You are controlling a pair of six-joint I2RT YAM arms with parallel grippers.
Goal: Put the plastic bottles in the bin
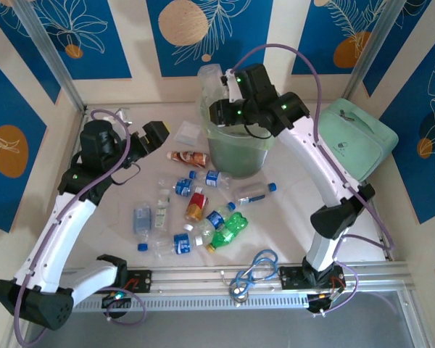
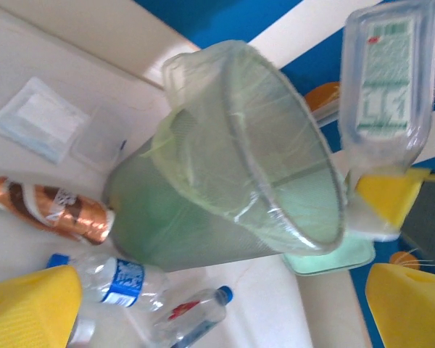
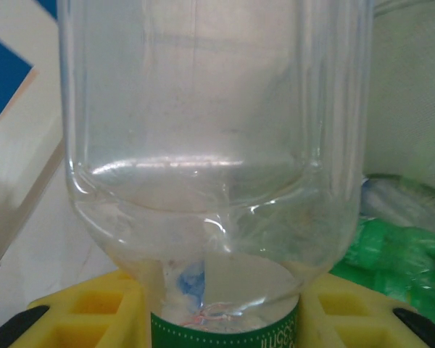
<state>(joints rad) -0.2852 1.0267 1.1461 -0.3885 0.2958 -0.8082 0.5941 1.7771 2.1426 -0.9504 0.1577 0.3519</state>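
Top external showed my right tool (image 1: 223, 93) raised over the far-left rim of the bin (image 1: 235, 156), closed on a clear bottle with a green label (image 1: 212, 75). In the right wrist view that bottle stood pinched between my yellow fingers (image 3: 87, 315) at its label, its clear body rising above them. Crushed green bottles (image 3: 399, 268) lay lower down to the right, apparently inside the bin.

My left tool (image 1: 154, 138) hung wide open and empty above the surface (image 1: 297, 217), to the left of the bin and apart from it. From the left wrist, the bin's pale green wall and rim sat between my two yellow pads, with the held bottle above the rim at upper right.

The loose plastic bottles (image 1: 196, 210) lay scattered on the surface in front of the bin. A brown-labelled bottle (image 1: 188, 157) lay just beside the bin's base, and a green bottle (image 1: 228, 230) nearer the front edge. A coiled blue cable (image 1: 257, 264) lay near that edge, and a mint-green case (image 1: 355, 138) stood right of the bin.
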